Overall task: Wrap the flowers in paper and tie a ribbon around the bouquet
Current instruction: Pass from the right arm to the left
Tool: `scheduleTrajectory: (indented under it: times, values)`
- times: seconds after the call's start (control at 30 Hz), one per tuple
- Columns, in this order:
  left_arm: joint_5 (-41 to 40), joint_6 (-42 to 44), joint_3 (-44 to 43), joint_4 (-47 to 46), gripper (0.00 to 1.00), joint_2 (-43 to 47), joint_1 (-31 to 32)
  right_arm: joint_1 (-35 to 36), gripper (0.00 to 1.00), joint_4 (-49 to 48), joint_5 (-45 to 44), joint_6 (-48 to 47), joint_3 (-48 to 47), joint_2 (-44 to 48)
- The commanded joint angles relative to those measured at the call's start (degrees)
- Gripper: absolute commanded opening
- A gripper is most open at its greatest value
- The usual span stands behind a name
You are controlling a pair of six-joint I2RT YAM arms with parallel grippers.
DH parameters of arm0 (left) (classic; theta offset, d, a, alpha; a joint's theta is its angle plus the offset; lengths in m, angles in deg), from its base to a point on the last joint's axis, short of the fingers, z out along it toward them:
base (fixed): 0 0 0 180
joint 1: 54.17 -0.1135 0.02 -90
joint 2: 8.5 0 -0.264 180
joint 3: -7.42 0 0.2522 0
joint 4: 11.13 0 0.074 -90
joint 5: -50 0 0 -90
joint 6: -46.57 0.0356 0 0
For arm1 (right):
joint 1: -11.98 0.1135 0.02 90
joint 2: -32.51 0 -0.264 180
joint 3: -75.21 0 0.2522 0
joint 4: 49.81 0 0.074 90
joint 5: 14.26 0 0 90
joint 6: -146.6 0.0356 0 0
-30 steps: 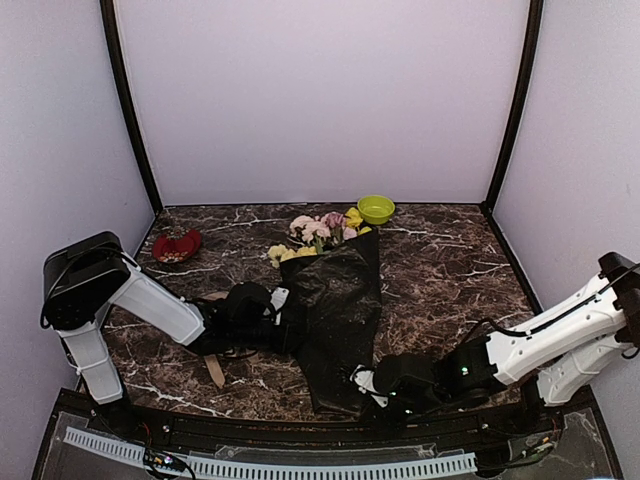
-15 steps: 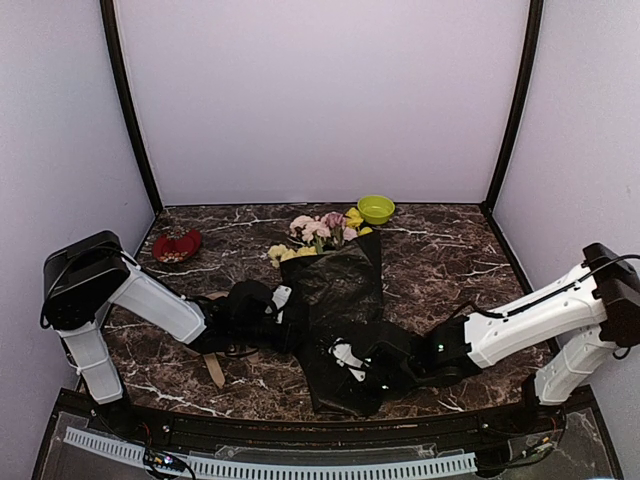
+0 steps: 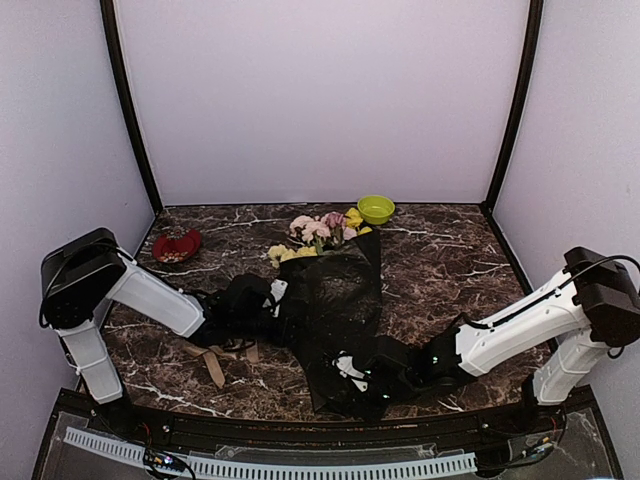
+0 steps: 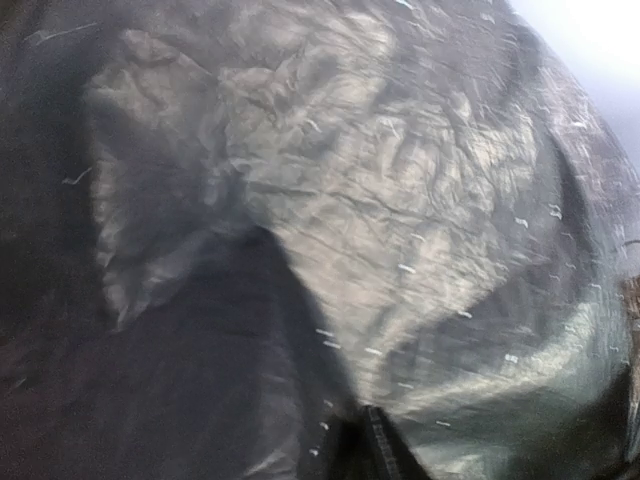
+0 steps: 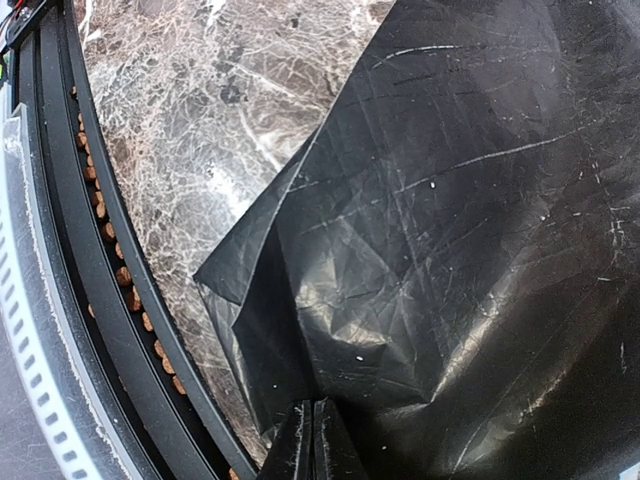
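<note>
**A:** Which step is in hand?

**B:** The wrapping. Just off the left edge of the paper (image 3: 340, 290), the ribbon (image 3: 213, 365) lies loose on the tabletop (image 3: 440, 260), not yet tied. The left claw (image 3: 278, 300) sits at that same left edge. Whether it is spread or gripping, I cannot tell.

**A:** And the flowers (image 3: 320, 230)?

**B:** Their heads poke out past the paper's far end, and the stems are hidden. At the paper's near end the right claw (image 3: 352, 368) is pressed together, pinching a fold of the sheet.

**A:** What does the next move call for?

**B:** I judge the pinched flap needs gripping by the left claw so the right can let go, kept snug so the cone narrows. The ribbon comes after that.

**A:** What does one view show that another doesn't?

**B:** Only the overhead view shows the flowers and the ribbon. The left wrist view gives nothing but blurred, crinkled paper. The right wrist view shows the doubled-over corner with the fingertips meeting on it.
</note>
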Motion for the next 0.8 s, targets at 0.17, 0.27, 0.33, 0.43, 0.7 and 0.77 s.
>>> scheduleTrajectory:
  times: [0.17, 0.27, 0.33, 0.43, 0.7, 0.77]
  values:
    - [-19.6, 3.8, -8.1, 25.4, 0.52, 7.9, -5.7, 0.6, 0.03, -0.4, 0.5, 1.1, 0.4, -1.6]
    - [-22.5, 4.7, -10.6, 31.0, 0.53, 10.7, -5.7, 0.8, 0.03, -0.4, 0.4, 1.3, 0.0, -1.9]
    - [-21.0, 5.2, -11.2, 31.9, 0.53, 13.4, -4.1, 0.9, 0.03, -0.4, 0.3, 1.4, -0.2, -2.0]
    - [-22.9, 12.3, -8.5, 26.0, 0.52, 18.1, 4.8, 1.0, 0.04, -0.5, 0.1, 1.5, -0.6, -2.1]
    - [-1.6, 4.9, -0.4, 12.9, 0.44, 17.0, 11.1, 1.4, 0.04, -0.6, -0.9, 1.1, -1.6, -2.1]
    - [-0.3, 3.9, 0.7, 11.3, 0.43, 15.1, 12.3, 1.6, 0.04, -0.8, -1.2, 1.1, -1.8, -2.1]
